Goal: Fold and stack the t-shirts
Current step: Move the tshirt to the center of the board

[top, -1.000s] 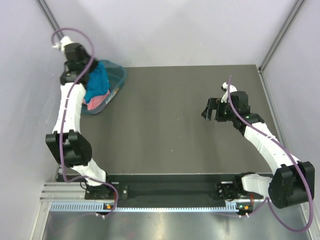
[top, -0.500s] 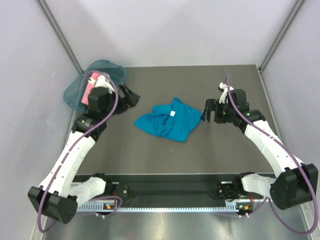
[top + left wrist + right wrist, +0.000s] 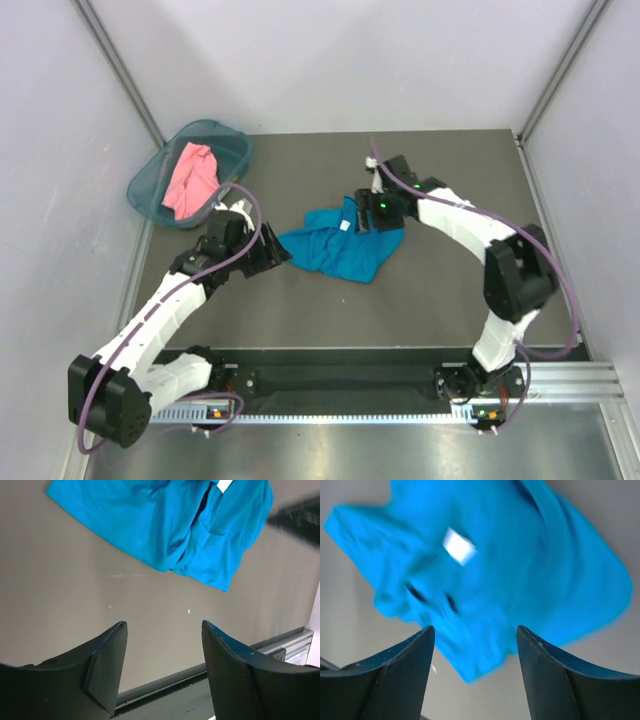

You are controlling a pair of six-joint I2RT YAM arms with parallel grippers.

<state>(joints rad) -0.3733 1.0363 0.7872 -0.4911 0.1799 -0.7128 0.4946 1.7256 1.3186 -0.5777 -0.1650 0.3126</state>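
Starting at the near edge: both arms reach out from the black mounting plate (image 3: 340,380) over the dark table (image 3: 330,320). Left gripper (image 3: 270,250) is nearest, low over bare tabletop just left of the teal-blue t-shirt (image 3: 335,250) and apart from it as far as I can see. Its wrist view shows the two dark fingers (image 3: 107,660) spread moderately wide with nothing between them, only grey table below and the shirt's edge further ahead, so the jaws are parted and empty. Teal-blue t-shirt is mid-table, roughly centred between the two arms, lying in a crumpled, uneven heap. It has creases all over, folds bunched in the middle and a flatter part on the right, with a small white neck label (image 3: 343,226) facing up near the far side. Not folded. Right gripper (image 3: 368,215) is at the shirt's far edge, right by that label, with the arm curled in from the right. Right wrist view is blurred: fingers (image 3: 395,680) are parted about as wide as the left's, the gap is empty, and cloth fills the view beneath. Can't tell if the tips touch the fabric; nothing is gripped. Far-left corner: teal plastic basket (image 3: 140,188) with the salmon-pink t-shirt (image 3: 190,178) bunched inside, well apart from the teal one and the right gripper, but with the left gripper's body right by its near rim.
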